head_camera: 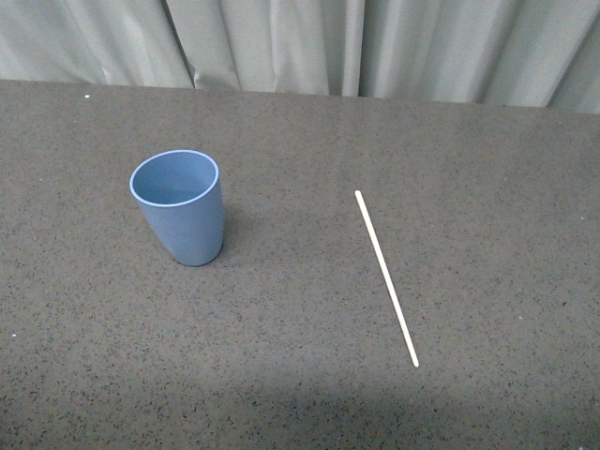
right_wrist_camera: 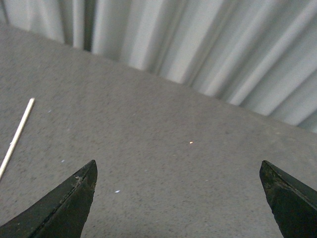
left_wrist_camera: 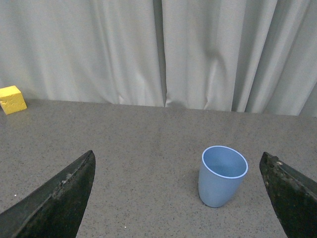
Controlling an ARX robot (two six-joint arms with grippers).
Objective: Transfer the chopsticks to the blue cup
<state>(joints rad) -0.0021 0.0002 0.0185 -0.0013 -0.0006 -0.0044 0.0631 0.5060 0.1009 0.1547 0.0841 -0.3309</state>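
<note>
The blue cup (head_camera: 178,206) stands upright and empty on the dark speckled table, left of centre. It also shows in the left wrist view (left_wrist_camera: 222,176), ahead of my left gripper (left_wrist_camera: 178,198), which is open with nothing between its dark fingers. The chopstick (head_camera: 386,277), a thin cream-white stick, lies flat on the table to the right of the cup, running from far to near. One end of it shows in the right wrist view (right_wrist_camera: 16,136), off to one side of my open, empty right gripper (right_wrist_camera: 178,198). Neither gripper shows in the front view.
A grey-white curtain (head_camera: 309,42) hangs along the table's far edge. A yellow block (left_wrist_camera: 12,99) sits on the table near the curtain, seen only in the left wrist view. The table (head_camera: 487,187) is dark grey and speckled.
</note>
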